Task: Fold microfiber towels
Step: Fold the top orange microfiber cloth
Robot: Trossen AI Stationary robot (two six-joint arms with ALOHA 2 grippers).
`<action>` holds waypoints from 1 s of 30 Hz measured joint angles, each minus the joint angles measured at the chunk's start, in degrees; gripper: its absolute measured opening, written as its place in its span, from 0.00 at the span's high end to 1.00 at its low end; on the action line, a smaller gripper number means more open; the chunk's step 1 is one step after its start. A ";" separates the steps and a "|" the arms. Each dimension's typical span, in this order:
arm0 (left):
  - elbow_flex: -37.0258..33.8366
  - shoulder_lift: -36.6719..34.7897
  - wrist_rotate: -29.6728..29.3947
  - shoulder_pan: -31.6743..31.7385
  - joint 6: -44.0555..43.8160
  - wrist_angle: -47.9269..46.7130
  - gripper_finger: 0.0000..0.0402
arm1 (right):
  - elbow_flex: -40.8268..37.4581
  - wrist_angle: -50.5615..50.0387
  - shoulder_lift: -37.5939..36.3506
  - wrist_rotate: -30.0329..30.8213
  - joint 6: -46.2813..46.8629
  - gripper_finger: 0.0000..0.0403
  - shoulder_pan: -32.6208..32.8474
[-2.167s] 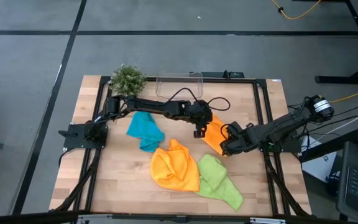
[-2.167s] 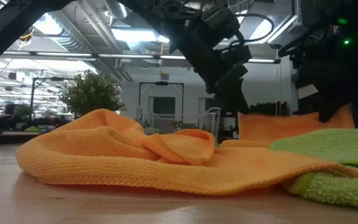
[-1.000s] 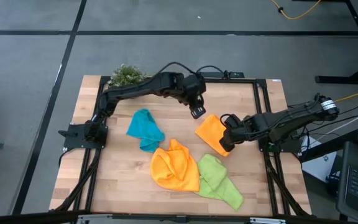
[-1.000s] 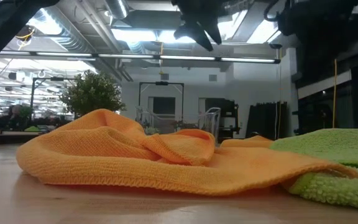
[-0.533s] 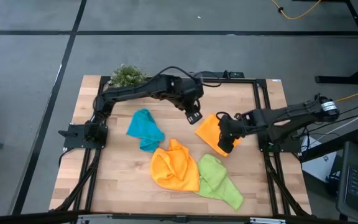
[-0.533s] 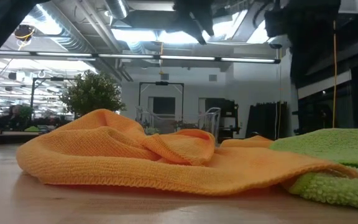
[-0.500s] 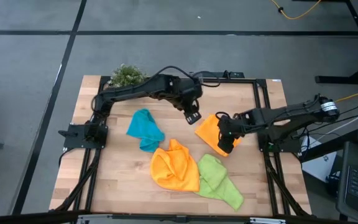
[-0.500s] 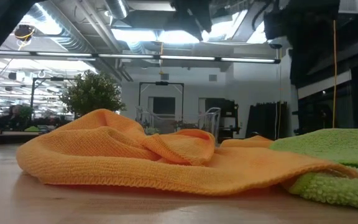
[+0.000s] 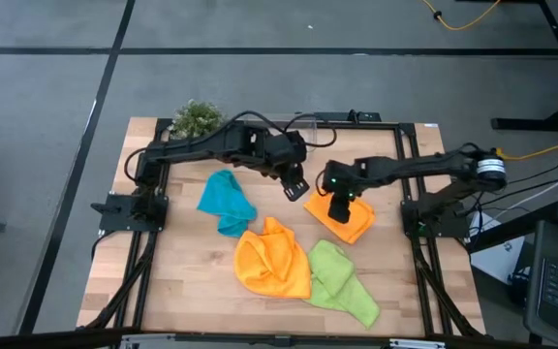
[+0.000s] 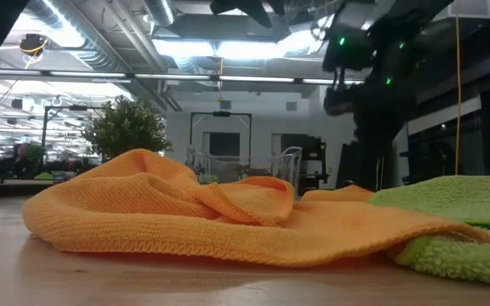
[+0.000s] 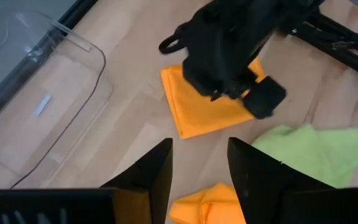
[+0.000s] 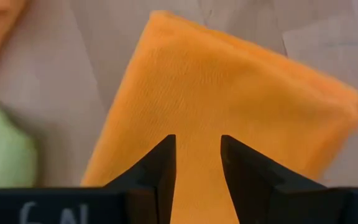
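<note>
Right of centre in the high view, the folded orange towel [image 9: 341, 215] lies directly under the right gripper [image 9: 338, 207], fingers apart and empty, its long axis running down-right, while the left gripper [image 9: 293, 189], also apart, hovers just up-left.

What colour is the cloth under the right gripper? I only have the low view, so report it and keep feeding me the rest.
Observer: Orange. The right gripper hangs over the folded orange towel, jaws apart, holding nothing.
Operator: Give me the left gripper's position.
Observer: The left gripper is above bare wood beside that towel's corner, jaws apart and empty.
Operator: Tell me what your views show that mine hides.
Observer: A crumpled teal towel lies on the left side of the table.
</note>
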 joint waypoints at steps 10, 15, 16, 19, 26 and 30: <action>0.00 0.02 -1.36 -0.05 -0.02 -0.24 0.64 | 0.68 6.09 8.20 -0.46 2.31 0.68 -3.27; 0.00 0.02 -2.51 -0.05 0.00 -0.29 0.64 | 1.01 8.54 10.98 3.04 8.39 0.68 -5.93; 0.00 0.02 -3.28 -0.05 0.02 -0.31 0.64 | 1.01 8.55 11.31 4.64 10.06 0.68 -7.05; 0.00 0.02 -4.06 -0.05 0.00 -0.51 0.64 | 1.01 6.68 11.37 7.84 13.98 0.68 -11.31; 0.00 0.02 -4.06 0.12 0.04 -0.96 0.64 | 0.33 0.78 7.24 9.57 14.28 0.68 -19.30; 0.00 0.02 -4.10 0.23 0.14 -0.98 0.64 | 0.61 0.40 0.11 9.32 13.68 0.68 -20.49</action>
